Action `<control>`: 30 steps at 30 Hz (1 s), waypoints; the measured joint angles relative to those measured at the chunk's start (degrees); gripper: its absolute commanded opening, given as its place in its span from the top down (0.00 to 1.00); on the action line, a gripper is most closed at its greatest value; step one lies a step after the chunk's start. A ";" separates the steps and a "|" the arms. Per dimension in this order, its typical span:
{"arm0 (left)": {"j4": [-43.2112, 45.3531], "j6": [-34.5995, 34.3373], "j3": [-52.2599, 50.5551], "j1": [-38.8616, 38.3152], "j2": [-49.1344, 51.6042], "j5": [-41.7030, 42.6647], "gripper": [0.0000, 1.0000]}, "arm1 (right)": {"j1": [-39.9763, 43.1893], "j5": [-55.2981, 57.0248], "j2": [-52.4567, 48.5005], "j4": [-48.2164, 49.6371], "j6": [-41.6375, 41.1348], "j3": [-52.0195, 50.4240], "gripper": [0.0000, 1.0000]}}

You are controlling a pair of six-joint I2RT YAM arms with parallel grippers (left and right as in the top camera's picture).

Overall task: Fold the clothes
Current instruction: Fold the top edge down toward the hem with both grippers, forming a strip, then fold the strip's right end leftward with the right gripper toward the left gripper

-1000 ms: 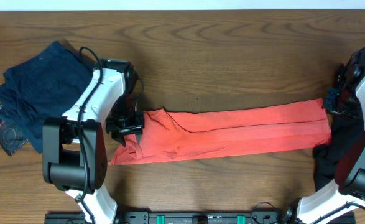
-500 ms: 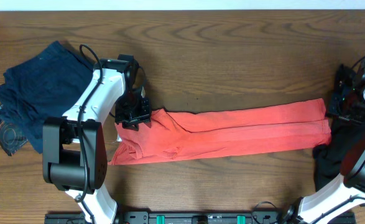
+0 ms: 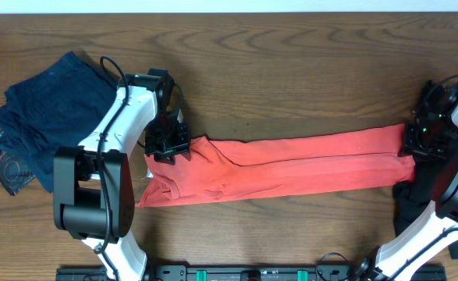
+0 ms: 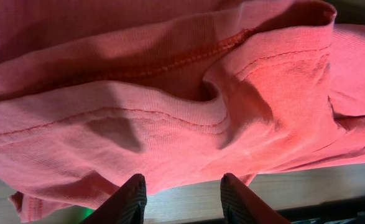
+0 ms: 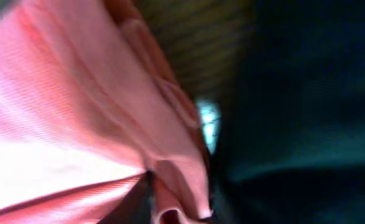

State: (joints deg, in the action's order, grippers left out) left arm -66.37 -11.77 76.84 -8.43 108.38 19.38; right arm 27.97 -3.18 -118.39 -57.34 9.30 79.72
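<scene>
Overhead: the red cloth (image 3: pixel 291 168) lies flat on the bench (image 3: pixel 291 70) as a long band. Its long axis runs left to right, the right end sitting a little higher in frame, and its wider, bunched end points left. The left tool (image 3: pixel 168 147) sits at the upper left corner and the right tool (image 3: pixel 414 142) at the upper right corner. A blue pile (image 3: pixel 49 117) lies well apart to the left, and a dark cloth (image 3: pixel 406 204) lies just beside the right end. Left wrist: the fingers (image 4: pixel 130 198) stand apart with only bare bench between them and the rumpled hem just ahead, so this tool is open. Right wrist: the view is blurred. A red hem fold lies close against dark shapes, and I cannot tell whether that tool has closed. The step looks like taking both far corners for a lengthwise fold. Done well, each tool pinches every layer at the hem, the band stays taut along its axis, and both corners travel together.
</scene>
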 measured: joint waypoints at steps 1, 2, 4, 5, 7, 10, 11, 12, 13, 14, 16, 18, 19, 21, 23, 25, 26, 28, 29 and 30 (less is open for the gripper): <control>-0.02 0.02 0.00 0.00 0.00 0.02 0.59 | -0.02 -0.59 -0.07 -0.09 0.22 0.13 0.93; -0.22 0.11 0.00 0.02 0.00 0.02 0.59 | -0.02 -1.29 -0.13 -0.24 0.37 0.24 0.96; -1.22 0.22 0.02 0.20 0.00 0.00 0.59 | 0.00 -1.73 -0.24 -0.76 0.61 0.70 0.99; -2.03 0.26 0.13 0.42 0.00 -0.04 0.59 | 0.00 -1.97 -0.28 -1.09 0.55 0.98 0.99; -4.02 0.42 0.92 1.49 0.00 -0.44 0.59 | -0.02 -2.32 -0.28 -1.90 0.61 1.66 0.99; -4.52 0.66 2.29 4.09 -0.17 -1.20 0.59 | -0.04 -2.62 0.28 -3.45 0.57 3.89 0.99; -4.50 0.70 2.62 5.16 -0.33 -1.46 0.59 | -0.15 -2.67 0.92 -3.78 0.59 4.50 0.99; -4.50 0.83 2.73 6.12 -0.55 -1.62 0.59 | -0.31 -2.71 1.88 -4.28 0.59 5.03 0.99; -4.52 0.87 2.75 6.95 -0.79 -1.77 0.59 | -0.50 -2.73 3.30 -4.74 0.59 5.31 0.99; -4.55 0.87 2.75 7.80 -1.07 -1.88 0.59 | -0.94 -2.80 4.96 -5.49 0.59 5.60 0.99; -4.52 0.87 2.75 8.46 -1.49 -2.01 0.59 | -2.19 -2.78 8.24 -6.97 0.66 6.01 0.99; -4.46 0.87 2.78 8.39 -1.64 -2.08 0.59 | -4.26 -2.78 10.82 -9.09 0.72 6.75 0.99; -4.35 0.87 2.78 8.31 -1.64 -2.16 0.59 | -5.44 -2.80 11.58 -10.14 0.83 7.04 0.99; -4.24 0.87 2.78 8.20 -1.64 -2.19 0.59 | -8.52 -2.82 12.20 -12.09 1.09 7.34 0.99; -4.24 0.87 2.78 8.15 -1.64 -2.19 0.59 | -11.76 -2.78 12.02 -13.18 1.29 7.26 0.99; -4.24 0.87 2.78 8.15 -1.64 -2.19 0.59 | -14.75 -2.78 11.96 -13.94 1.31 7.21 0.99; -4.26 0.87 2.78 8.15 -1.64 -2.19 0.59 | -16.55 -2.71 11.96 -14.21 1.27 7.19 0.99; -4.24 0.87 2.78 8.15 -1.64 -2.19 0.59 | -20.13 -2.73 11.96 -15.06 0.76 7.19 0.99; -4.24 0.87 2.78 8.15 -1.64 -2.21 0.58 | -21.86 -2.71 11.96 -15.54 0.33 7.19 0.99; -4.24 0.87 2.78 8.15 -1.64 -2.19 0.59 | -24.24 -2.62 11.96 -16.11 -0.11 7.15 0.98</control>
State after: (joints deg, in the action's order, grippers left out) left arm -70.61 -10.90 79.61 -0.27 106.74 17.19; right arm 3.73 -5.80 -106.43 -73.45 9.19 86.87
